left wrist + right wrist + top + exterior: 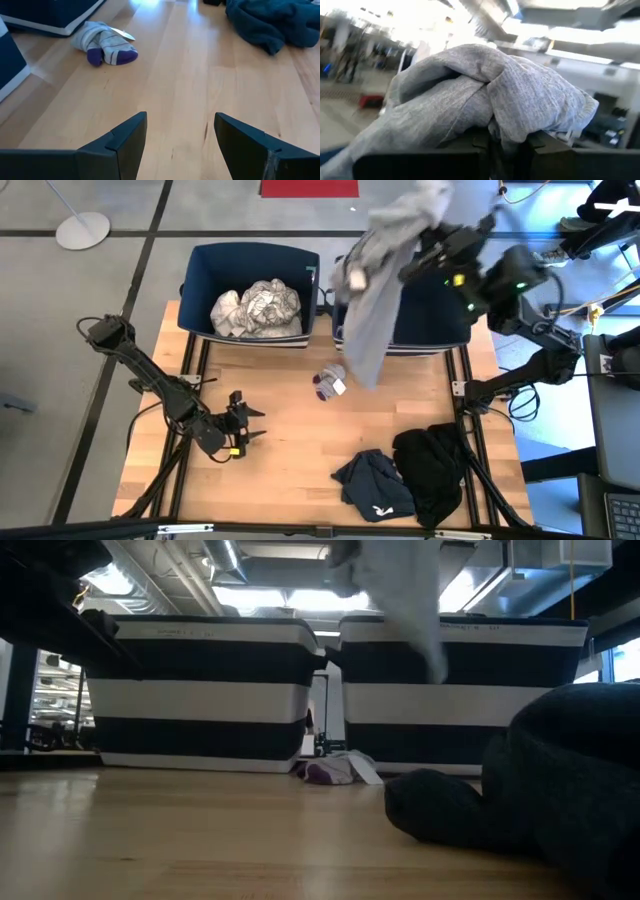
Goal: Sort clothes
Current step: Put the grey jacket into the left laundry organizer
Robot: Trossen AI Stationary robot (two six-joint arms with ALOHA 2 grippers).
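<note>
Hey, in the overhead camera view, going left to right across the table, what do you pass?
Left end effector, open → white clothes in the left bin → socks → hanging grey garment → black clothes.

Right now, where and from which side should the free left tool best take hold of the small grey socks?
Grip the grey socks across their bunched middle, coming straight down from above. They lie flat on the table, near the bins, and the open left tool waits nearby.

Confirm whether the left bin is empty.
No: in the high view the left bin holds a crumpled white patterned garment.
</note>
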